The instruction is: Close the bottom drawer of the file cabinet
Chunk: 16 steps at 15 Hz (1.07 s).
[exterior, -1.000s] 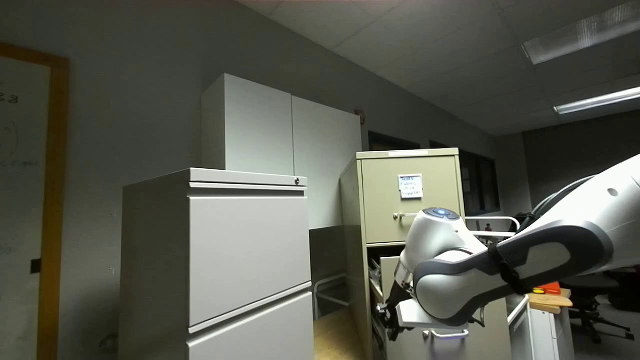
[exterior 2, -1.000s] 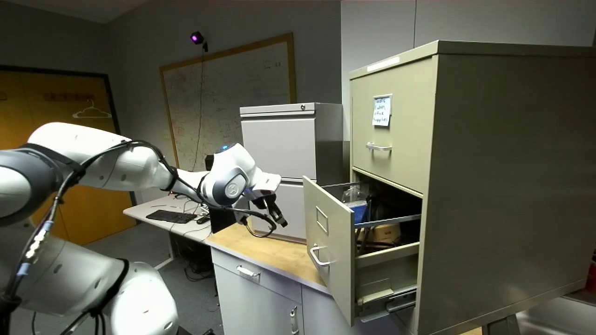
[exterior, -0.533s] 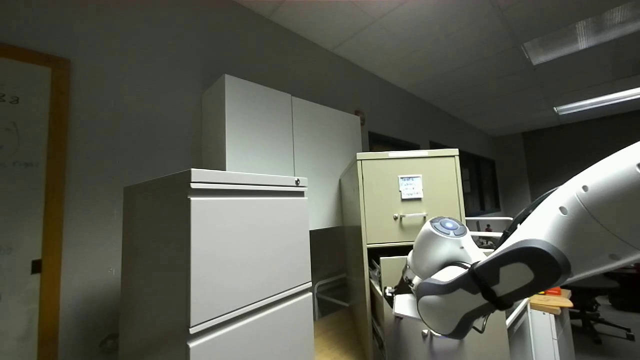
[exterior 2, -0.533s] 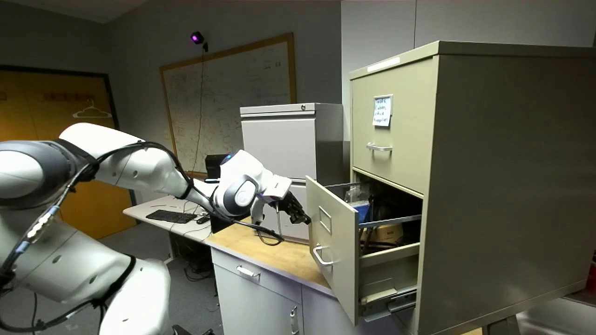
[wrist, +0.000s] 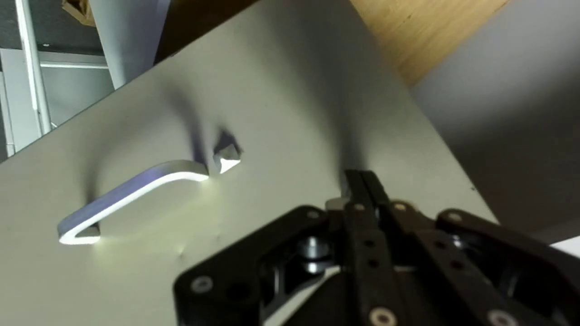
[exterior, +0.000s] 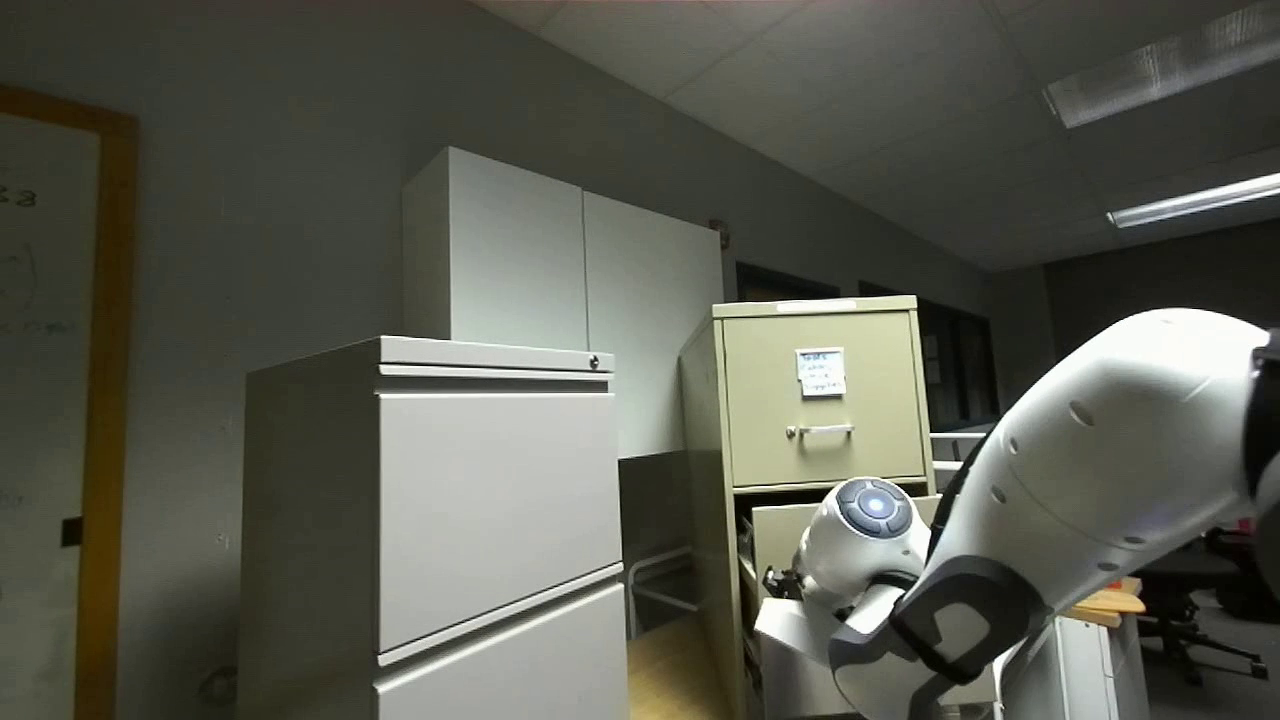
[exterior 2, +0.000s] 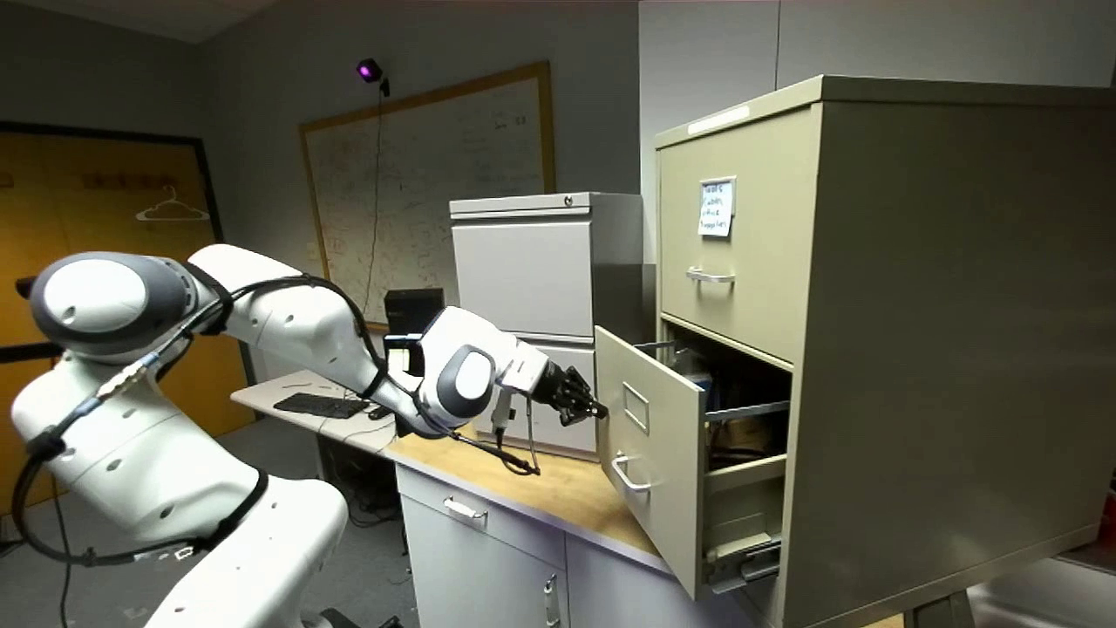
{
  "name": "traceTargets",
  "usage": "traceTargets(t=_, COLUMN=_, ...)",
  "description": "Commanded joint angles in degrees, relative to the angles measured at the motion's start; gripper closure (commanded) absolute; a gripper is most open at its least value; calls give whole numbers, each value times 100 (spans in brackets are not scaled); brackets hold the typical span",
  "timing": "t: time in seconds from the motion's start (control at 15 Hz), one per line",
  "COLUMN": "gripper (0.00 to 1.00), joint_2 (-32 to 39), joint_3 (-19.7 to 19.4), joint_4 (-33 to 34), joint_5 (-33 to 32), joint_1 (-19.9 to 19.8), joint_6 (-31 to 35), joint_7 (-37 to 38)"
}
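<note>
The beige file cabinet [exterior 2: 924,305] shows in both exterior views [exterior: 705,500]. Its bottom drawer [exterior 2: 670,462] stands partly pulled out, with items inside. The drawer front also shows in an exterior view [exterior: 782,528], partly hidden by the arm, and fills much of the wrist view [wrist: 281,113]. Its silver handle [wrist: 131,199] is left of my gripper there. My gripper [wrist: 361,174] is shut with nothing between its fingers. Its tips appear to touch the drawer front near one side edge, above handle height [exterior 2: 600,410]. The labelled upper drawer [exterior 2: 737,253] is closed.
A pale grey cabinet [exterior 2: 523,270] stands beside the open drawer on a wooden counter [exterior 2: 523,471]. White cupboards [exterior 2: 488,541] are under the counter. A desk with a keyboard [exterior 2: 321,406] is behind the arm. A cable hangs below the wrist.
My gripper has moved forward from apart to the drawer front. The drawer has slid partway inward over the last half second. The gripper has gone from slightly open to shut.
</note>
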Motion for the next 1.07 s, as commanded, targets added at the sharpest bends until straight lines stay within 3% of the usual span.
traceTargets(t=0.0, gripper=97, joint_2=-147, joint_3=967, joint_4=513, joint_5=-199, joint_1=-1474, joint_6=-1, joint_7=933)
traceTargets(t=0.27, gripper=97, joint_2=-510, joint_3=2318, joint_4=1018, joint_5=-61, joint_1=-2847, joint_6=-339, joint_7=1930)
traceTargets(t=0.47, gripper=96, joint_2=-816, joint_3=3396, joint_4=1602, joint_5=10, joint_1=-3875, joint_6=-944, joint_7=2703)
traceTargets(t=0.53, gripper=97, joint_2=-1020, joint_3=3846, joint_4=1815, joint_5=512, joint_1=-4219, joint_6=-1227, joint_7=2574)
traceTargets(t=0.73, gripper=97, joint_2=-1397, joint_3=4934, joint_4=2589, joint_5=926, joint_1=-5217, joint_6=-1987, joint_7=2907)
traceTargets(t=1.0, gripper=97, joint_2=-2008, joint_3=6070, joint_4=3825, joint_5=1542, joint_1=-6389, joint_6=-3070, joint_7=3247)
